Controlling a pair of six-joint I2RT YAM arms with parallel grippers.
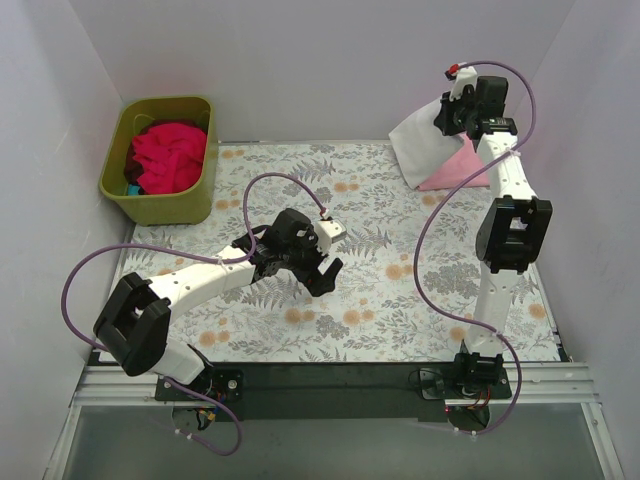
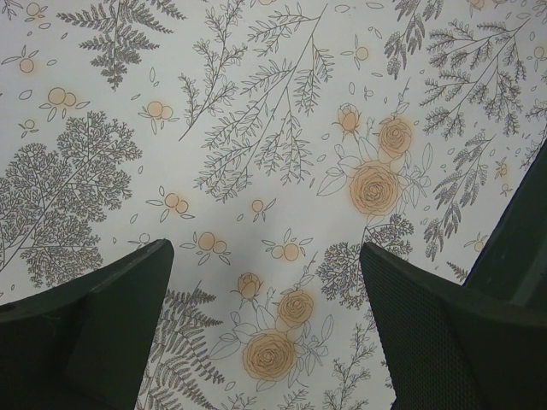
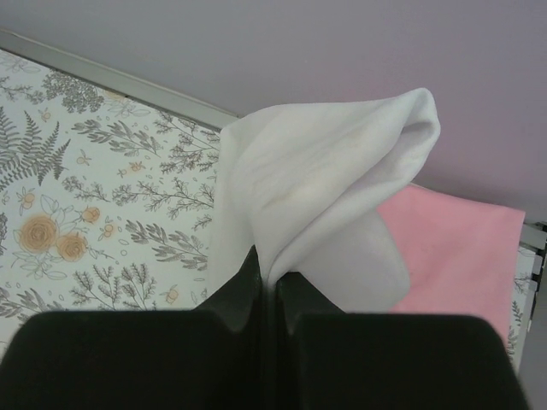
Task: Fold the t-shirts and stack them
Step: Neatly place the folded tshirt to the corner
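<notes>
One white t-shirt (image 3: 325,196) gripped in the right gripper (image 3: 267,282) at the far right corner, jaws clenched on a bunched fold. Holds it raised, partly over the pale pink t-shirt (image 3: 453,256) lying flat below; probably held so for laying it on top as a stack. Hovers the left gripper (image 1: 328,277) low over the floral fabric sheet (image 1: 380,290) near the middle, jaws released, grasping nothing, likely ready for a next shirt. Far left, in the olive-green plastic tub (image 1: 160,207): crimson red t-shirts (image 1: 168,155), heaped, not yet folded.
</notes>
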